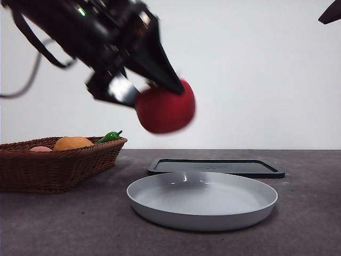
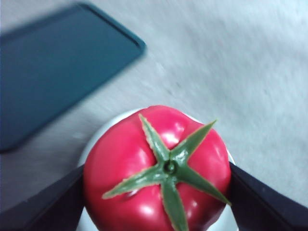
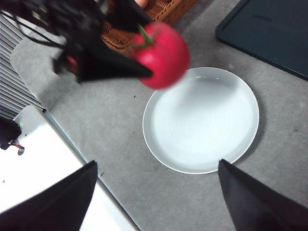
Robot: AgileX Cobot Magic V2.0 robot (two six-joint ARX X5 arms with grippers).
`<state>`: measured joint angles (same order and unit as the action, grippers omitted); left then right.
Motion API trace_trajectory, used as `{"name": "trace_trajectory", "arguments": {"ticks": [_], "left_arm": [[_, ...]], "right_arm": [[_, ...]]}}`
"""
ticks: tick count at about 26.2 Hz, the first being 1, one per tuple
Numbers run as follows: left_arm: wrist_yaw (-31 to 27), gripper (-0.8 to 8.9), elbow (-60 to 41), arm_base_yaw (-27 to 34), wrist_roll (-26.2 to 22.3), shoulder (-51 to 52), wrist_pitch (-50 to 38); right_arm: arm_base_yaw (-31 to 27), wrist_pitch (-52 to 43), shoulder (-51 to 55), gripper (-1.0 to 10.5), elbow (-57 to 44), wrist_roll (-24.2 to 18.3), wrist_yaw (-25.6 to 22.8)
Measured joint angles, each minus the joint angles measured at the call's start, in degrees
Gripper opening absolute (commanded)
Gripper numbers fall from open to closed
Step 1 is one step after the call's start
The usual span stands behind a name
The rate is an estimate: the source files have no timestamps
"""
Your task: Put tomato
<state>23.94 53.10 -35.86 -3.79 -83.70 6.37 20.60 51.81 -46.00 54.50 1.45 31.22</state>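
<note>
Front view: left gripper (image 1: 160,101) clamps tomato (image 1: 165,110) (above plate (image 1: 202,200)).

We can read no text, label, brand, number or sign anywhere in these pictures.
</note>
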Motion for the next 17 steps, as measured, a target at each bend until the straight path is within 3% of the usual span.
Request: {"name": "trace_trajectory", "arguments": {"ticks": [9,17], "left_arm": [[-2.40,3.03,0.00,-4.79,0.09,-12.37,-8.20],[-3.48,3.34,0.00,-4.90,-0.83,-14.64,-9.31]], "right_arm": [[0.00,0.00,0.00,4.0,0.00,0.00,0.00],[0.00,0.02,0.00,4.0,0.00,0.00,0.00]]}}
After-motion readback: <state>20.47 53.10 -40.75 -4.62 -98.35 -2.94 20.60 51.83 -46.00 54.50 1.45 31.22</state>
